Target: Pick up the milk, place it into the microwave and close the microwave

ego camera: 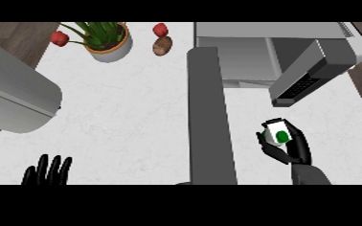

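From where I stood, the picking-up looked done and the carrying step was in hand. The right hand [291, 147], at the lower right of the frame, had its black fingers and thumb curled round the milk [277, 133], a small white carton with a green spot on its face. The carton sat in the upper part of that hand, tilted a little to the left. Whether its base was off the white bench [127, 115] I could not say for sure.

The microwave [268, 29] stood at the upper right, only a short gap from the carton. Its dark door [209, 115] was swung wide, running down the middle of the frame to the left of the hand. The pale inside showed open between the door and the keypad side.

I judged the next move called for taking the carton up and left into that opening, clear of the keypad side just above the hand, and setting it down upright. The door remained to be closed.

The left hand [48, 171] rested open at the lower left, fingers up, holding nothing.
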Controlling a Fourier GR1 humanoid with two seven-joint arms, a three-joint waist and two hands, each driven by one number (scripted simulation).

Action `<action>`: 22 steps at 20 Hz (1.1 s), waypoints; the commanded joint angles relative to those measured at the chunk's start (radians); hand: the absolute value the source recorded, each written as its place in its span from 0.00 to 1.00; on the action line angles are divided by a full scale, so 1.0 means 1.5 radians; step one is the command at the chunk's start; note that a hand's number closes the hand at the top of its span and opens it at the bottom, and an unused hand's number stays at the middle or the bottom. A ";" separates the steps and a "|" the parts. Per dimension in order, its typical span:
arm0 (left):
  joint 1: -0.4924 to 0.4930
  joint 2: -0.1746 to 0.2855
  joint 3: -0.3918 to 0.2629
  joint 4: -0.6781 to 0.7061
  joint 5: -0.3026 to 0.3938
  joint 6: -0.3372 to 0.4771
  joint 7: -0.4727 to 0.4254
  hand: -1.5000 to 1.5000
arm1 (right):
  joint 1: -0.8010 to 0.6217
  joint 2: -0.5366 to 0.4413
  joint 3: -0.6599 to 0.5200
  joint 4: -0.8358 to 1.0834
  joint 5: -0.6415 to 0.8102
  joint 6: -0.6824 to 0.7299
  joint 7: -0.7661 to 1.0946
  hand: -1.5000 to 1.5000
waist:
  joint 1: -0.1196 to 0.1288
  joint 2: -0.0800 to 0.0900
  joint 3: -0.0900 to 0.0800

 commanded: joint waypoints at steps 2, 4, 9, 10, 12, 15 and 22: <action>0.011 0.012 -0.005 0.007 0.006 -0.022 -0.010 0.00 | -0.029 0.009 -0.027 0.025 -0.006 -0.086 -0.068 1.00 | 0.003 0.001 0.001; -0.019 0.014 0.017 0.015 0.018 -0.016 0.005 0.00 | -0.037 0.001 -0.032 0.037 -0.009 -0.065 -0.087 1.00 | 0.001 0.002 0.001; 0.009 0.012 0.005 -0.002 0.014 -0.016 0.003 0.00 | -0.087 0.033 -0.069 0.050 -0.036 -0.128 -0.061 1.00 | 0.006 0.003 0.001; -0.008 0.022 0.018 0.009 0.026 -0.030 0.000 0.00 | -0.085 0.025 -0.088 0.066 -0.047 -0.129 -0.081 1.00 | 0.011 0.006 0.002; -0.015 0.001 -0.002 0.025 -0.006 -0.009 -0.010 0.00 | -0.132 0.058 -0.088 0.055 -0.048 -0.149 -0.065 1.00 | 0.013 0.005 0.002; 0.022 0.007 -0.014 0.035 -0.013 -0.035 -0.047 0.00 | -0.124 0.066 -0.094 0.064 -0.053 -0.131 -0.093 1.00 | 0.011 0.004 0.001; 0.010 0.018 0.014 -0.003 0.021 -0.022 0.001 0.00 | -0.088 0.074 -0.074 -0.008 -0.055 -0.129 -0.080 1.00 | -0.007 -0.003 -0.001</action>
